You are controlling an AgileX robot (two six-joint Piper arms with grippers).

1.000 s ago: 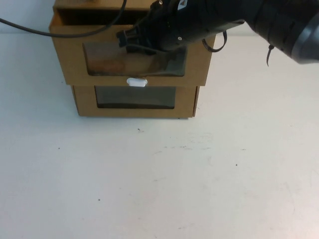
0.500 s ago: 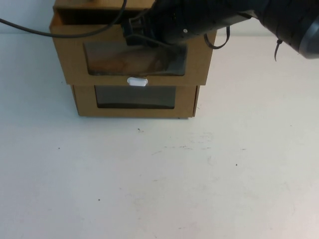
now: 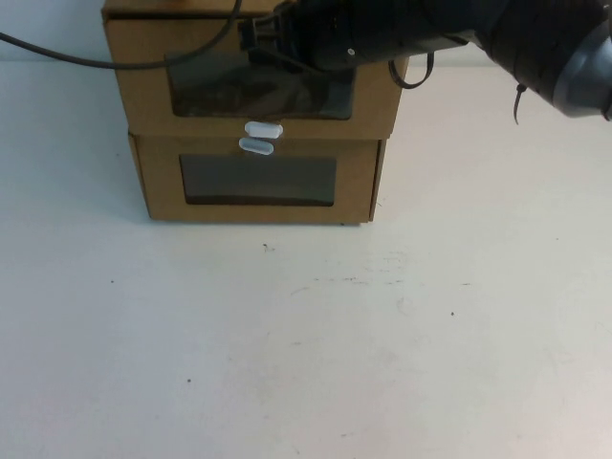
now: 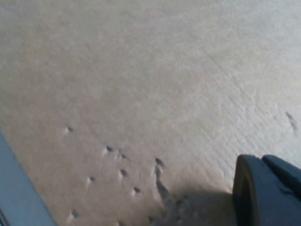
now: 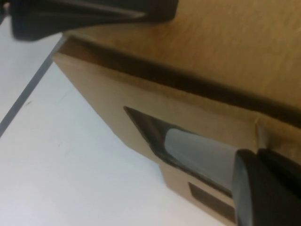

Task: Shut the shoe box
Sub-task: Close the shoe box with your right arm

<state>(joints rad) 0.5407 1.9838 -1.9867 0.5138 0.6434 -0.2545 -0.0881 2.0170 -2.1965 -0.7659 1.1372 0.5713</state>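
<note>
Cardboard shoe box [image 3: 143,86], right claw [image 3: 263,43] against front, left claw [image 4: 268,188] on cardboard

**Open table in front of stacked boxes, arm crowding the upper one**

The shoe box [image 3: 253,76] sits on its twin cardboard box [image 3: 258,182]. The right gripper [image 3: 273,43] and its dark arm block the shoe box's upper front. The left gripper [image 4: 268,188] hovers close over cardboard. The white table [image 3: 306,344] before the stack lies open.

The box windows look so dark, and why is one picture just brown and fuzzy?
High view: the shoe box window is shaded by the right gripper and arm above it; the lower box window is dim too. Left wrist view: the left gripper sits so close to cardboard that only soft dented brown shows.
</note>
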